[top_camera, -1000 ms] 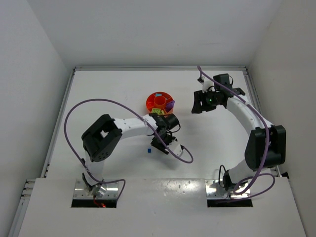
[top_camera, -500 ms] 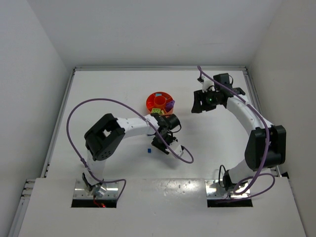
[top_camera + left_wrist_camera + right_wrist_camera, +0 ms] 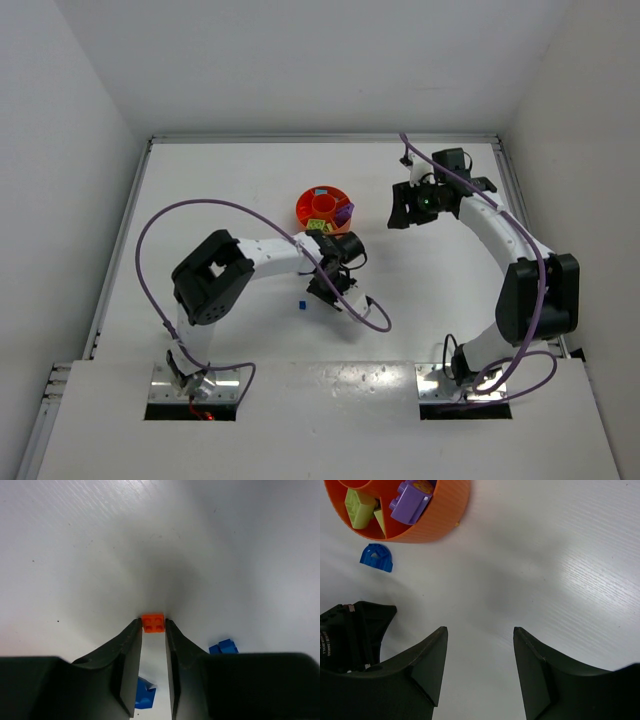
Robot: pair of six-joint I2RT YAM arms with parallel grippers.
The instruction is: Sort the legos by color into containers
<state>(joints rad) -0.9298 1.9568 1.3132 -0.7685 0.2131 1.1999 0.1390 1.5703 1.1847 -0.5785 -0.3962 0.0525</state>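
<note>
My left gripper (image 3: pixel 153 626) is shut on a small orange brick (image 3: pixel 153 622), pinched between the fingertips close over the white table. Two blue bricks lie near it, one on the right (image 3: pixel 223 646) and one seen through the gap between the fingers (image 3: pixel 142 692). In the top view the left gripper (image 3: pixel 322 290) is just below the round orange tray (image 3: pixel 304 209), with a blue brick (image 3: pixel 301 302) to its left. My right gripper (image 3: pixel 480 630) is open and empty, right of the tray (image 3: pixel 445 515), which holds purple (image 3: pixel 410 500) and yellow-green (image 3: pixel 360 502) pieces.
A blue rounded piece (image 3: pixel 376 557) lies on the table just outside the tray's wall. The left arm's wrist (image 3: pixel 350 635) shows at the lower left of the right wrist view. A purple cable (image 3: pixel 365 315) loops beside the left gripper. Walls enclose the table.
The left arm's elbow has shifted slightly to the right while its gripper stayed near the same spot. The right arm has not moved.
</note>
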